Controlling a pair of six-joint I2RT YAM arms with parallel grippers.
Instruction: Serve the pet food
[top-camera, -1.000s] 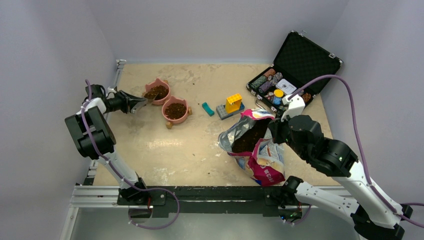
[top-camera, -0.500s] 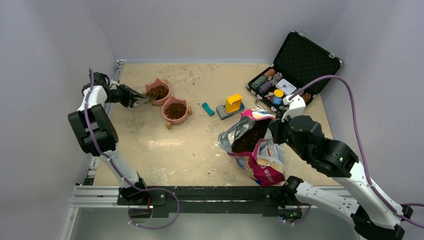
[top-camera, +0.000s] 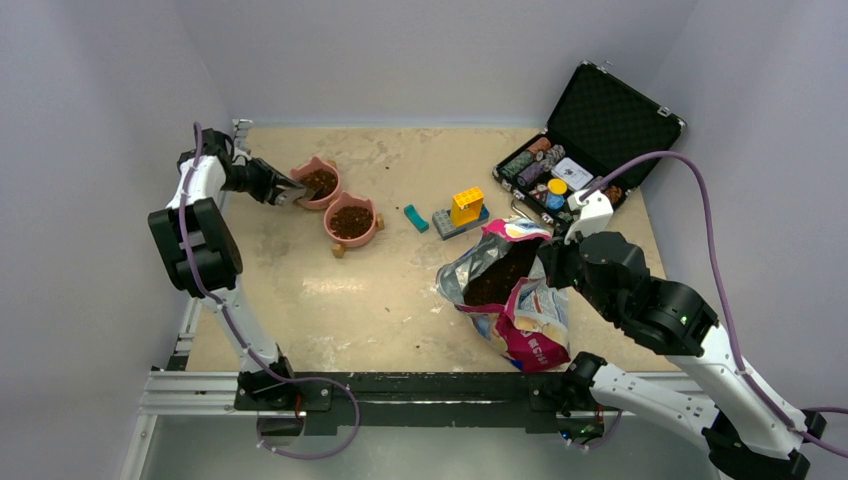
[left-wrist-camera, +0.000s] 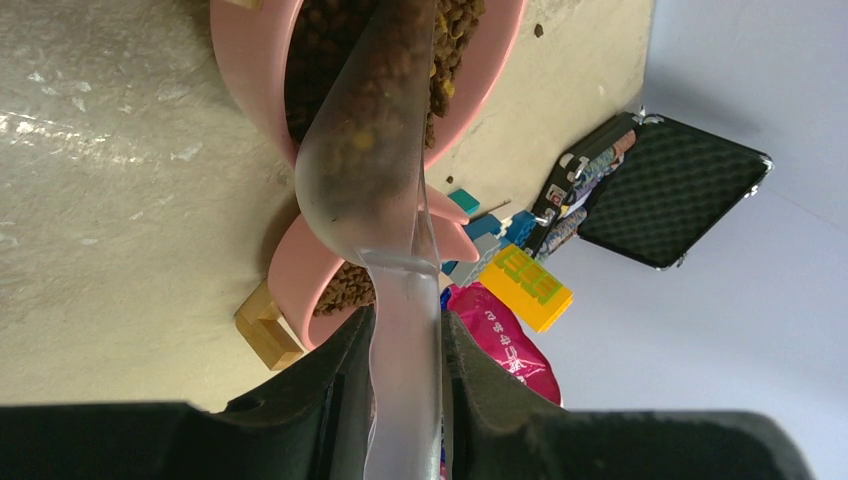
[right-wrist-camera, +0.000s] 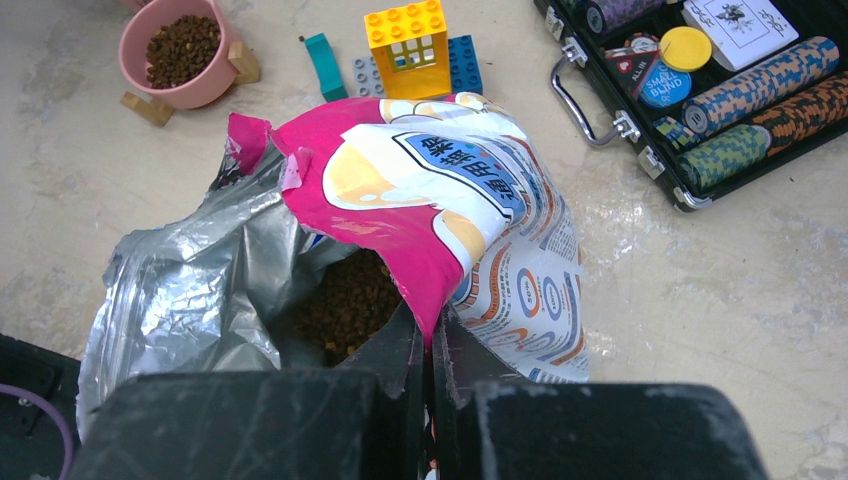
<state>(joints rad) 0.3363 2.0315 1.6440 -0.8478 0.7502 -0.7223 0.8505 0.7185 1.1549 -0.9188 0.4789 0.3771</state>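
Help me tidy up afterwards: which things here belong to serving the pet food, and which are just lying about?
Job: pet food bag, kibble, clear scoop, far pink bowl, near pink bowl.
Lying about: poker chip case, yellow and blue brick build, teal brick.

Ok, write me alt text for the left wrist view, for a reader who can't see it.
The left gripper clamps the handle of a translucent scoop, its head reaching over a pink bowl of kibble. A second pink bowl sits beside it, and farther off are a yellow toy block, the pink food bag and an open black case.
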